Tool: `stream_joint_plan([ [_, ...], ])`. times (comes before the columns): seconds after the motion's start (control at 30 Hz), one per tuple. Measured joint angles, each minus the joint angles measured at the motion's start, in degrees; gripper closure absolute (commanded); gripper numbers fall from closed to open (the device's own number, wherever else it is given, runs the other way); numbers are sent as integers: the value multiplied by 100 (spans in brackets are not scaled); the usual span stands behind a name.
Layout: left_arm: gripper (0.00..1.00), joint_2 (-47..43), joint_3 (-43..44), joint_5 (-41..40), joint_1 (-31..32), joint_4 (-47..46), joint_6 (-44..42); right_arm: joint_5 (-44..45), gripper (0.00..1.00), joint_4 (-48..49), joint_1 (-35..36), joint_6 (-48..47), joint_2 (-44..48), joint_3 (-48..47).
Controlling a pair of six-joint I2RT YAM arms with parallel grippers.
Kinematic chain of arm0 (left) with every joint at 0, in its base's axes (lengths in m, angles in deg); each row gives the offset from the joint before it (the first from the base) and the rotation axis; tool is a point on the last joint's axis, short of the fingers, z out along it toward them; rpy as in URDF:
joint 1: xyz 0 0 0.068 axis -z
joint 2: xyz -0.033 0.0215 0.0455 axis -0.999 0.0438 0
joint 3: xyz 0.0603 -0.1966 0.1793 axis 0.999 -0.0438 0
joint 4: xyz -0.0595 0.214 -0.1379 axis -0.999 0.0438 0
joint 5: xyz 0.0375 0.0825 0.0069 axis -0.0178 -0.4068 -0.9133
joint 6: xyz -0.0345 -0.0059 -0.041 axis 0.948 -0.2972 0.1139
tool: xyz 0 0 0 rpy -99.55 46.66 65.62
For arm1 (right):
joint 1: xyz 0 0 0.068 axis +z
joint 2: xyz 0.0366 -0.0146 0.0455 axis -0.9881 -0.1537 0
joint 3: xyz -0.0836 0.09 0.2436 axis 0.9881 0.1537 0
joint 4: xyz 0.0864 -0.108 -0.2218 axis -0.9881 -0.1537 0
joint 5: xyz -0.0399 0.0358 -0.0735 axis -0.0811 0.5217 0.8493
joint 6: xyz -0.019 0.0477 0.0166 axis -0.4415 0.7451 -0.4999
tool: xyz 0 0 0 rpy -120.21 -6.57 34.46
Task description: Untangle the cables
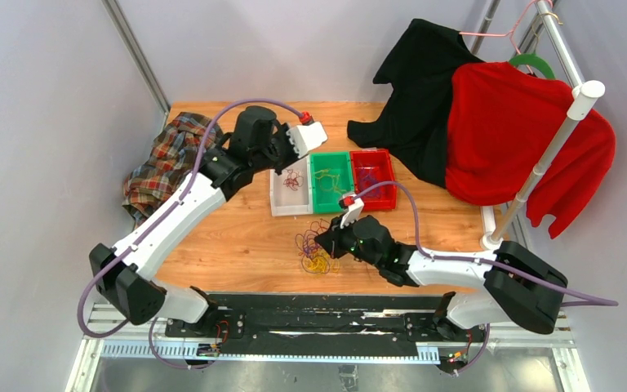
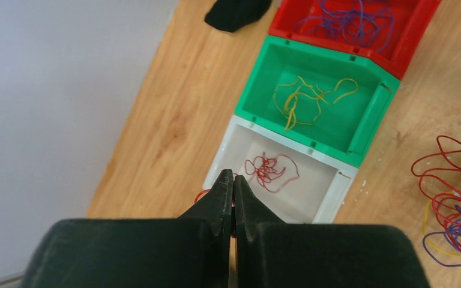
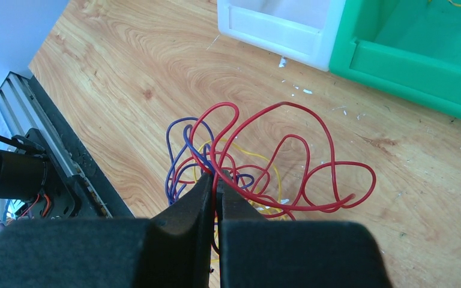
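Note:
A tangle of red, purple and yellow cables (image 1: 314, 251) lies on the wooden table near the front edge; it also shows in the left wrist view (image 2: 456, 207) and the right wrist view (image 3: 264, 159). My right gripper (image 3: 216, 178) is shut on a red strand of this tangle, low over the table (image 1: 327, 239). My left gripper (image 2: 233, 178) is shut on a thin red cable (image 2: 200, 194) above the far edge of the white bin (image 2: 336, 192). A red cable (image 2: 270, 171) lies in the white bin, a yellow one (image 2: 306, 99) in the green bin (image 2: 372, 120), and purple ones (image 2: 348, 21) in the red bin (image 2: 417, 36).
The three bins stand side by side mid-table: white (image 1: 291, 211), green (image 1: 332, 202), red (image 1: 375, 204). A plaid cloth (image 1: 167, 159) lies at the left edge. A black garment (image 1: 420, 90) and a red sweater (image 1: 522, 139) hang on a rack at the right.

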Motion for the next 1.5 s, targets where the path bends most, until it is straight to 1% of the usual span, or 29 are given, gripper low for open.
stream_joint_plan([
  [0.27,100,632,0,46,0,162,127,118,99,-35,-2,-15,114,0],
  [0.53,100,1580,9,149,2,457,455,168,100,-74,-44,-15,232,76],
  [0.63,100,1676,-101,162,0,407,518,184,100,-111,-79,-15,275,87],
  [0.83,100,1773,-568,107,-101,-127,546,192,99,-157,-127,-17,315,87],
  [1.1,100,2332,-914,-79,-251,-1001,372,190,99,-308,-179,-22,319,87],
  [1.2,99,2629,-951,-151,-286,-1191,400,190,99,-391,-179,-37,350,87],
  [1.23,96,2695,-957,-162,-310,-1235,420,190,99,-413,-181,-42,380,87],
  [1.27,89,2743,-970,-166,-341,-1266,457,188,99,-435,-184,-46,422,87],
  [1.3,78,2756,-992,-177,-382,-1290,498,186,99,-450,-190,-48,459,87],
  [1.33,64,2754,-999,-177,-420,-1294,511,186,99,-461,-195,-50,496,87],
  [1.43,33,2645,-979,-114,-551,-1237,662,166,99,-494,-195,-70,542,83],
  [1.5,15,2546,-901,-48,-601,-1071,667,133,99,-531,-195,-92,540,63],
])
